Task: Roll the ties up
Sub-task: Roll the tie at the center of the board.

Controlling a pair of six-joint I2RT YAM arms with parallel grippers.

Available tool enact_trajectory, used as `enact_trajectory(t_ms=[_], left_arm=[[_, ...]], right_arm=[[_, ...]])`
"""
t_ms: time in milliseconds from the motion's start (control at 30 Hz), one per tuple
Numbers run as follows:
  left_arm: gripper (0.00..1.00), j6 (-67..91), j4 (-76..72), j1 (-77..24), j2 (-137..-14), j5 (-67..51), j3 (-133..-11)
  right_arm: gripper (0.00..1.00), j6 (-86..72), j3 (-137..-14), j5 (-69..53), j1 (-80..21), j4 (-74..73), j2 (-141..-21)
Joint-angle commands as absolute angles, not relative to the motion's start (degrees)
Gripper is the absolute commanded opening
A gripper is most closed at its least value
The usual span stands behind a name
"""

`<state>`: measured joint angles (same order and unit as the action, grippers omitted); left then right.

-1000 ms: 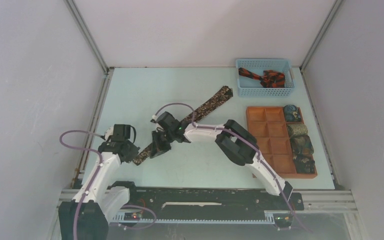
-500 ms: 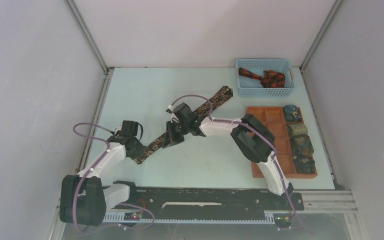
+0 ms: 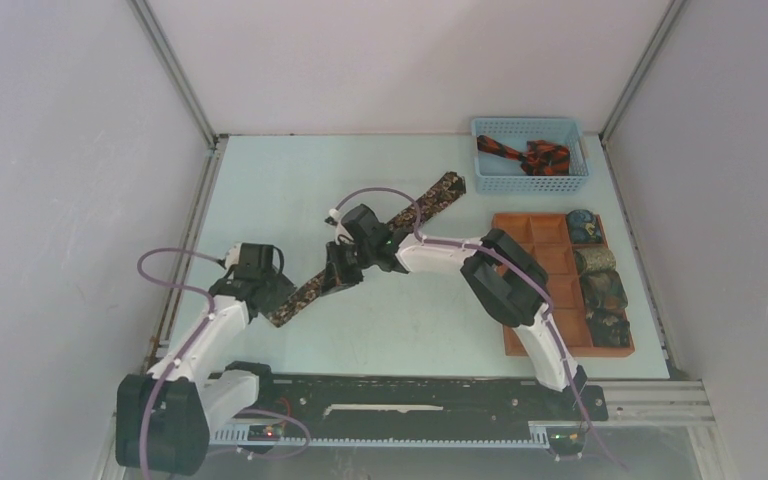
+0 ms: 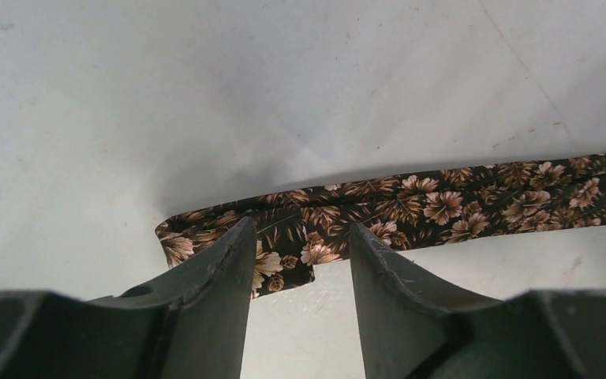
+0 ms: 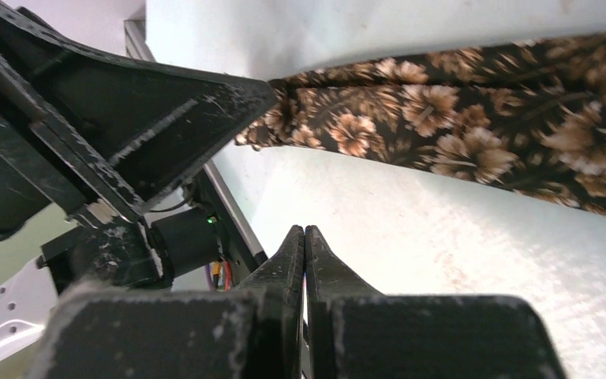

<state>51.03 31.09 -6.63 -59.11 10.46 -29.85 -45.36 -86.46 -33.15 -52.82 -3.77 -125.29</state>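
A dark brown tie with tan floral print lies flat and diagonal on the table. Its lower left end is folded over. My left gripper is open at that end. In the left wrist view its fingertips straddle the folded end of the tie, and the gripper holds nothing. My right gripper is shut and empty, low beside the tie's middle. In the right wrist view its fingers are pressed together and the tie runs across above them. A black and red-orange tie lies in the basket.
The blue mesh basket stands at the back right. The orange-brown compartment tray is at the right, with several rolled ties in its right column. Walls close in the table on the left, back and right.
My right gripper has moved up along the tie toward the back right. My left gripper has shifted right, closer to the tie's folded end.
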Motion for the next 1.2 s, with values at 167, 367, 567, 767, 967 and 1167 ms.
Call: enact_trajectory(t_ms=[167, 367, 567, 767, 967, 1167], left_arm=[[0.35, 53.34, 30.63, -6.94, -52.05, 13.71, -26.38], [0.17, 53.44, 32.66, -6.95, -50.49, 15.44, -26.54], [0.22, 53.24, 37.35, -6.87, -46.93, 18.85, -28.64], [0.37, 53.64, 45.16, -6.93, -41.03, 23.16, -30.83], [0.42, 57.68, 47.47, -7.23, -37.69, 21.38, -28.58], [0.40, 60.09, 47.61, -7.39, -35.81, 22.02, -26.93]], right_arm=[[0.00, -44.22, -94.82, -36.55, -55.54, -1.68, -127.73], [0.00, -45.38, -97.58, -37.62, -56.20, -1.58, -130.41], [0.00, -45.76, -100.37, -38.28, -56.62, -2.48, -132.39], [0.00, -45.80, -104.43, -39.11, -56.66, -4.60, -134.98], [0.00, -44.62, -110.45, -39.51, -57.27, -8.71, -138.69], [0.00, -43.90, -115.11, -39.20, -57.71, -11.41, -142.10]])
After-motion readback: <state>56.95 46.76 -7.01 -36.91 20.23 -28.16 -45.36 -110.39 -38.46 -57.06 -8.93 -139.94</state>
